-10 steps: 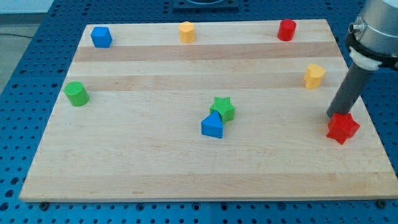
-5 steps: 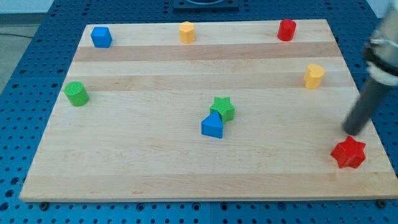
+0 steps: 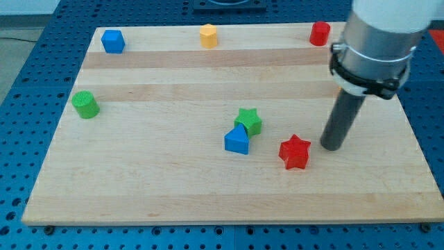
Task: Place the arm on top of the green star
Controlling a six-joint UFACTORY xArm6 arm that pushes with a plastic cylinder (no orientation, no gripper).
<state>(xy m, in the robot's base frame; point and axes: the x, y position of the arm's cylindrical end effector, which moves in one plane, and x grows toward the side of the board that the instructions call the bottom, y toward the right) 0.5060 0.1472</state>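
So the arm's tip [image 3: 331, 147] sits on the board just to the right of the red star [image 3: 294, 151], near it but with a sliver of wood showing between them. The green star [image 3: 249, 121] is the target, and it's close to the middle of the board, left and slightly up from the red star, touching the blue block [image 3: 236, 140] at its lower left corner (that one looks like a wedge or a pentagon, hard to call from this angle).

Biggest risk as I see it: the red star lies almost on the line between the tip and the green star. If the arm heads straight left it'll probably shove the red star into the green one, and the whole cluster slides, blue block included. Swinging around above the red star looks safer.

There's no gripper here, just a plain rod, so nothing opens, closes, or holds anything.

No containers anywhere, only the flat wooden board [image 3: 173, 187]. Other blocks are well out of the way: green cylinder [image 3: 85, 104] at left, blue cube [image 3: 112, 41], yellow block [image 3: 208, 35] and red cylinder [image 3: 319, 32] along the top.
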